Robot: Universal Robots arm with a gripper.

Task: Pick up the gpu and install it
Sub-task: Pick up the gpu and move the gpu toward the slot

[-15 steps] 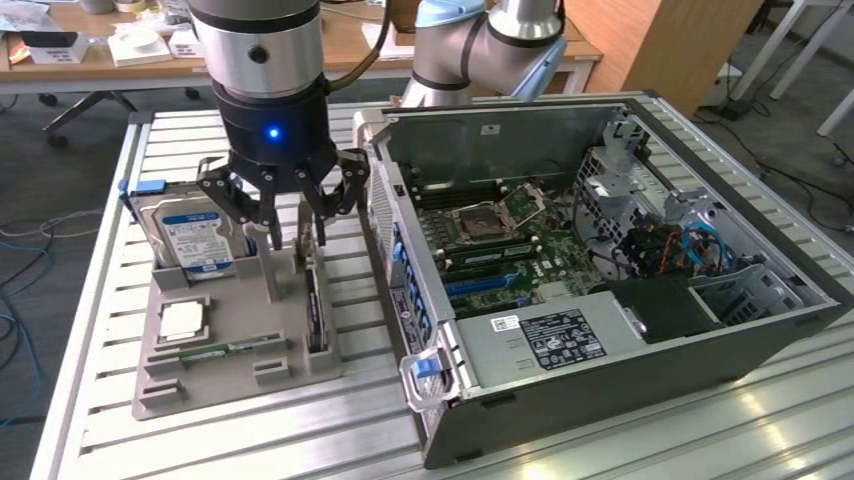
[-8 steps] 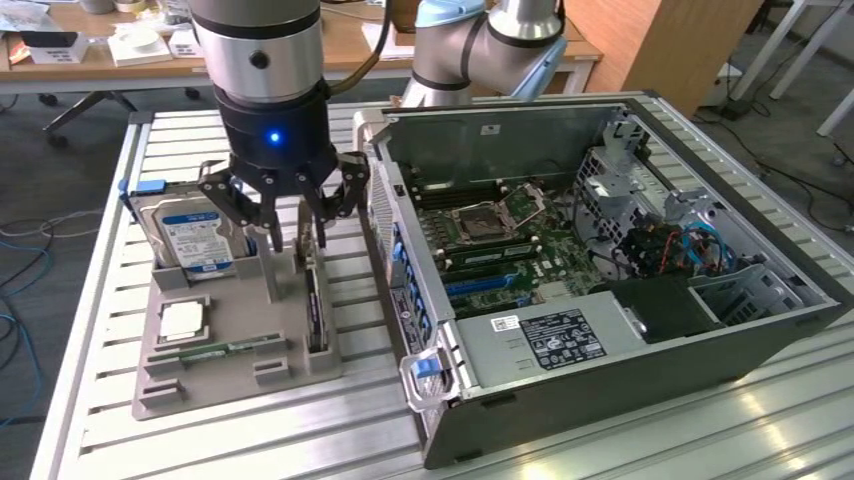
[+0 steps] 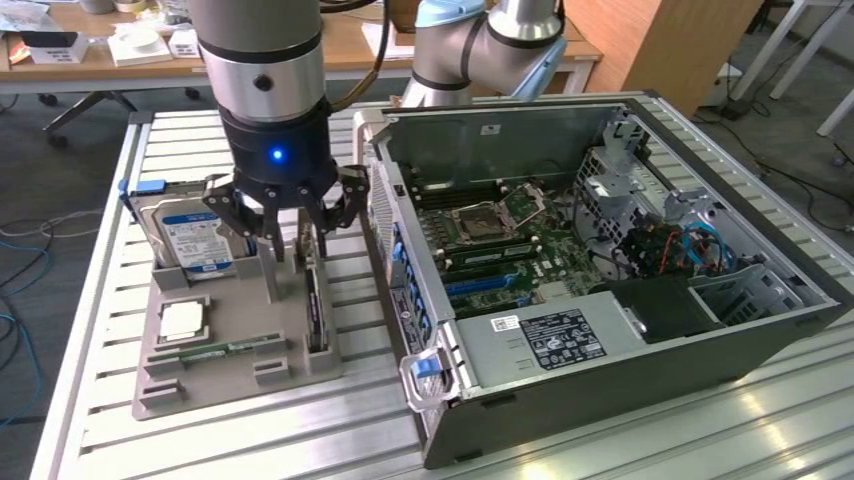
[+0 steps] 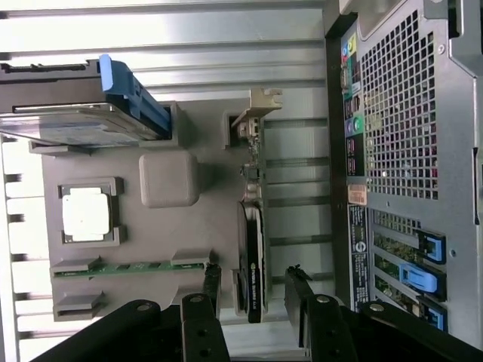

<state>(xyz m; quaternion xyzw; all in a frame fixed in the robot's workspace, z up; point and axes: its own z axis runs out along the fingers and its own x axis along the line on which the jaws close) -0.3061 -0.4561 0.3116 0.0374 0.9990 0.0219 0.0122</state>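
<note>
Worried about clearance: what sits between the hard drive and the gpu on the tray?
A raised grey block of the tray, apart from the gpu, seen in the wrist view; otherwise bare tray.

Directly below the tool (image 3: 296,232), the gpu (image 3: 315,300) stands on edge in a tray (image 3: 214,385) on the desk (image 3: 267,440). In the same tray, on the exterior view's left of the tool, are a hard drive (image 3: 187,235), a processor chip (image 3: 183,318) and a memory stick (image 3: 220,350). The computer case (image 3: 601,390) sits on the exterior view's right of the tool.

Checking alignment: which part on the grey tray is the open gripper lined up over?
The gpu: the black card standing on edge with a silver bracket, lined up between the gripper's fingers. Hard drive, CPU and memory stick sit off to the side.
</note>
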